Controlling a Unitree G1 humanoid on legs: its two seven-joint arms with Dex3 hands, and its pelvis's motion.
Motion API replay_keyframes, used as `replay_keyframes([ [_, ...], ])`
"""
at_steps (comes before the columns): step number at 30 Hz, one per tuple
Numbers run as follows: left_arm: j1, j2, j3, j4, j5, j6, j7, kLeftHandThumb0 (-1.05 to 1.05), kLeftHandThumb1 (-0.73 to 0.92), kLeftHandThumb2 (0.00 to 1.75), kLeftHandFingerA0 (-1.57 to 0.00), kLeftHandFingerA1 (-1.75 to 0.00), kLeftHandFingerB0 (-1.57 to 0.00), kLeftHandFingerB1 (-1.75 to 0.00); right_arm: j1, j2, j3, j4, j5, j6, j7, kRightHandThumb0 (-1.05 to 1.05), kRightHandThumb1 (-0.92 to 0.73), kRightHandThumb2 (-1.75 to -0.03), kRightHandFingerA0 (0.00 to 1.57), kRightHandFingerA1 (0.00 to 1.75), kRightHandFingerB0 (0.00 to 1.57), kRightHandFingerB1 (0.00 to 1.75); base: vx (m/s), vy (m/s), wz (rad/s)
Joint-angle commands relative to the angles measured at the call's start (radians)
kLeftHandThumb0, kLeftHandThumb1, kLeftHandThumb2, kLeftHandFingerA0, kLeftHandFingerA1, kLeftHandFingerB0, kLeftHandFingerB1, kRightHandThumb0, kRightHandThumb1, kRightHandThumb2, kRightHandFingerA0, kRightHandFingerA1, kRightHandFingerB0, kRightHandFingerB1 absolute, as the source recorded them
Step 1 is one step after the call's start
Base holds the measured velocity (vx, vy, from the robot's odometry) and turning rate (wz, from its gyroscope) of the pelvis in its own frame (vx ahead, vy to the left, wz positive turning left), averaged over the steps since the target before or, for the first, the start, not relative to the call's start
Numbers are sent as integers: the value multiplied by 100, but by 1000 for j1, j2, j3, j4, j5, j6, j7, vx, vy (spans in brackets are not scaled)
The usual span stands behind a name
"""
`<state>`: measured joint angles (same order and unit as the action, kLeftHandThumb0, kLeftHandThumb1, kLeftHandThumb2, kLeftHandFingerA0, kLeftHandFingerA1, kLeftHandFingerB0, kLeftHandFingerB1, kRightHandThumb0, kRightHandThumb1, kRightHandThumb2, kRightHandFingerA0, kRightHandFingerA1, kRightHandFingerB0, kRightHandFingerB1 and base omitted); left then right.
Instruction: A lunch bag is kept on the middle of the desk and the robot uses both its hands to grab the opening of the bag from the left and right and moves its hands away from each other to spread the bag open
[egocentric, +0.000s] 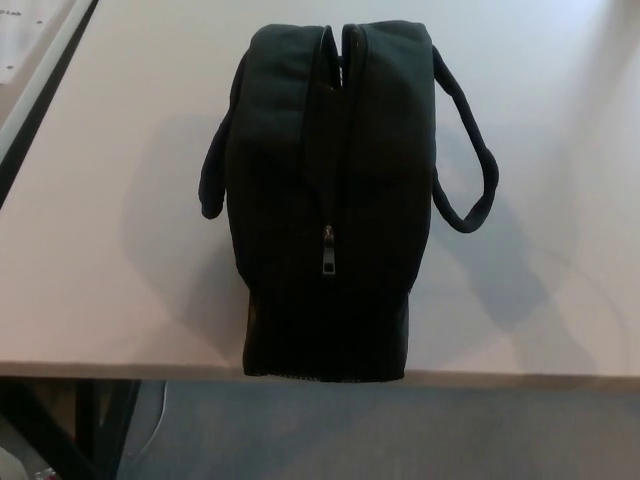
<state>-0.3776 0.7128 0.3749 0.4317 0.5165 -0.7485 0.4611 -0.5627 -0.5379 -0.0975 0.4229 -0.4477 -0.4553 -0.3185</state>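
A black fabric lunch bag (330, 190) stands upright on the pale desk (100, 280), its near end at the desk's front edge. The zip runs along the top towards me, and its metal pull (328, 250) hangs about halfway along. Beyond the pull the opening (340, 60) gapes a little at the far end. One carry handle (212, 175) droops on the left side, the other handle (465, 160) loops out on the right. Neither of my hands shows in the head view.
The desk's front edge (520, 378) crosses the lower picture, with grey floor below. A dark gap and a second white surface (30, 50) lie at the far left. Dark desk legs (90, 430) stand at the bottom left.
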Motion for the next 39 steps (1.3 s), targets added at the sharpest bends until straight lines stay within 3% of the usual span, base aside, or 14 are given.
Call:
replay_keyframes([
  [1, -324, 93, -410, 150, 562, -121, 417, 7, 34, 90, -16, -53, -1, -47, -493, -79, 258, 310, -232, -112, 135, -20, -49, -56, 18, 31, 10, 24, 0, 0, 0],
  [4, -375, 48, -495, 174, 599, -83, 464, 3, 48, 62, -25, -40, -11, -35, -560, -64, 317, 346, -255, -171, 141, -23, -49, -59, 20, 33, 9, 21, 0, 0, 0],
  [7, -423, 14, -590, 226, 640, -69, 521, 2, 51, 64, -24, -39, -20, -33, -600, -38, 371, 337, -271, -185, 161, -20, -48, -61, 20, 36, 9, 18, 0, 0, 0],
  [8, -444, 9, -639, 240, 683, -42, 583, 3, 36, 90, -14, -52, -4, -47, -613, -26, 388, 345, -277, -194, 149, -15, -50, -60, 21, 35, 10, 19, 0, 0, 0],
  [16, -500, -40, -862, 248, 799, 21, 707, -5, 37, 90, -13, -52, -1, -47, -725, 32, 494, 393, -334, -138, 117, -15, -50, -57, 20, 32, 9, 23, 0, 0, 0],
  [17, -504, -48, -885, 248, 805, 30, 710, -7, 52, 60, -20, -40, -10, -35, -741, 37, 513, 397, -351, -130, 107, -19, -49, -61, 18, 34, 9, 18, 0, 0, 0],
  [19, -515, -63, -926, 260, 809, 43, 729, -7, 52, 60, -20, -40, -9, -35, -760, 47, 536, 404, -353, -126, 110, -19, -50, -62, 17, 34, 9, 18, 0, 0, 0],
  [20, -514, -77, -940, 256, 800, 32, 713, -6, 35, 87, -16, -53, -2, -47, -768, 56, 557, 402, -375, -129, 81, -20, -51, -61, 21, 35, 10, 19, 0, 0, 0],
  [25, -529, -105, -1003, 270, 783, 19, 727, -3, 33, 87, -21, -55, -8, -51, -780, 78, 613, 400, -387, -130, 65, -21, -50, -63, 21, 36, 9, 17, 0, 0, 0],
  [31, -526, -137, -1107, 277, 801, 26, 798, -11, 51, 61, -32, -42, -15, -38, -773, 99, 704, 408, -430, -115, 48, -20, -49, -62, 24, 37, 10, 18, 0, 0, 0],
  [32, -526, -140, -1122, 279, 803, 30, 810, -8, 34, 87, -21, -55, -9, -51, -770, 99, 718, 407, -437, -121, 37, -17, -51, -59, 24, 35, 8, 21, 0, 0, 0],
  [33, -523, -141, -1134, 281, 806, 32, 812, -3, 45, 65, -30, -41, -17, -35, -765, 97, 737, 395, -450, -123, 42, -22, -50, -64, 21, 37, 8, 17, 0, 0, 0],
  [38, -527, -142, -1186, 294, 815, 50, 844, -4, 46, 66, -31, -40, -21, -34, -728, 84, 785, 359, -461, -157, 34, -16, -52, -63, 24, 37, 10, 16, 0, 0, 0],
  [39, -525, -138, -1194, 294, 814, 53, 848, -2, 32, 88, -22, -55, -10, -51, -718, 78, 800, 352, -471, -166, 24, -15, -53, -60, 25, 35, 9, 20, 0, 0, 0],
])
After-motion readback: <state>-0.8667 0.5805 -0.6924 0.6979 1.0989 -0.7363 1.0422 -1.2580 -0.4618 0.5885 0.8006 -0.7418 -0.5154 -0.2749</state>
